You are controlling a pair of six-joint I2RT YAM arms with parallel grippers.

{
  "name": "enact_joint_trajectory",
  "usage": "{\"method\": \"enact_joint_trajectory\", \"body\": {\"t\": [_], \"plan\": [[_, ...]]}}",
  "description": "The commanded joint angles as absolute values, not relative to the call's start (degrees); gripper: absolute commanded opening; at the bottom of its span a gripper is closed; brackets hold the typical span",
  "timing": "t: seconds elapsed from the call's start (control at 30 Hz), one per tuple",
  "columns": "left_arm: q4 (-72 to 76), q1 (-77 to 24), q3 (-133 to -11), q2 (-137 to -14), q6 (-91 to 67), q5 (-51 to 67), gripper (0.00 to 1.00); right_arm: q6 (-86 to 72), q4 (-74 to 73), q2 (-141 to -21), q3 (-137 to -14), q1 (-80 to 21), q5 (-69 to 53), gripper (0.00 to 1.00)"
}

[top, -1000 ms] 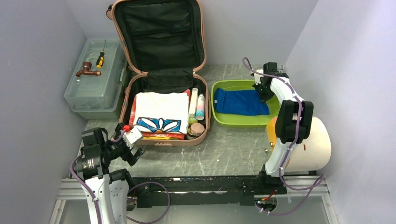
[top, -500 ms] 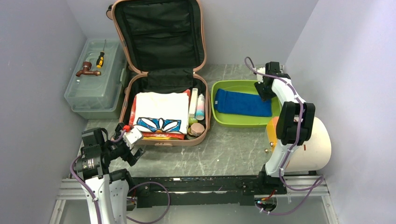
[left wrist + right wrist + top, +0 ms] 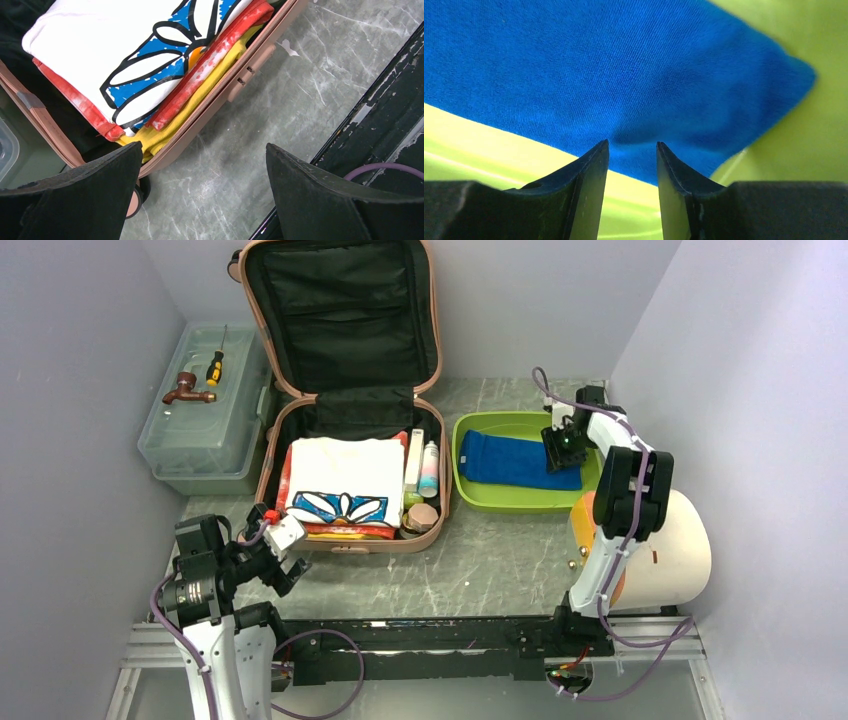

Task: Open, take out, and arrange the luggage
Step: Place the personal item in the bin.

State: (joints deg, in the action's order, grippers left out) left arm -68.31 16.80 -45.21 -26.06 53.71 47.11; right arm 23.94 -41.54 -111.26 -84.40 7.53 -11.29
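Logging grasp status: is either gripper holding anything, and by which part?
Nothing is held. The right gripper hangs with fingers parted over the blue cloth in the green tray; the left gripper is wide open beside the luggage.

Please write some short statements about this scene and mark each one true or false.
1. The luggage is open. True.
2. The blue cloth lies inside the luggage. False: it lies in the green tray.
3. The left gripper is open and empty. True.
4. The screwdriver lies in the green tray. False: it lies on the toolbox lid.
5. The right gripper hovers over the luggage. False: it is over the blue cloth.
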Motion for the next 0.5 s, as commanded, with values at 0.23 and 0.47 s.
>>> {"method": "enact_joint_trajectory", "body": {"t": [0.23, 0.47], "plan": [[-68.1, 16.8, -45.4, -25.7, 53.8, 49.0, 0.99, 18.3, -38.2, -102.7, -83.9, 9.6, -18.7, 0.49], [-68.1, 16.8, -45.4, -25.9, 53.8, 49.0, 0.99, 19.8, -37.0, -101.9, -82.5, 9.3, -15.8, 0.61]]}}
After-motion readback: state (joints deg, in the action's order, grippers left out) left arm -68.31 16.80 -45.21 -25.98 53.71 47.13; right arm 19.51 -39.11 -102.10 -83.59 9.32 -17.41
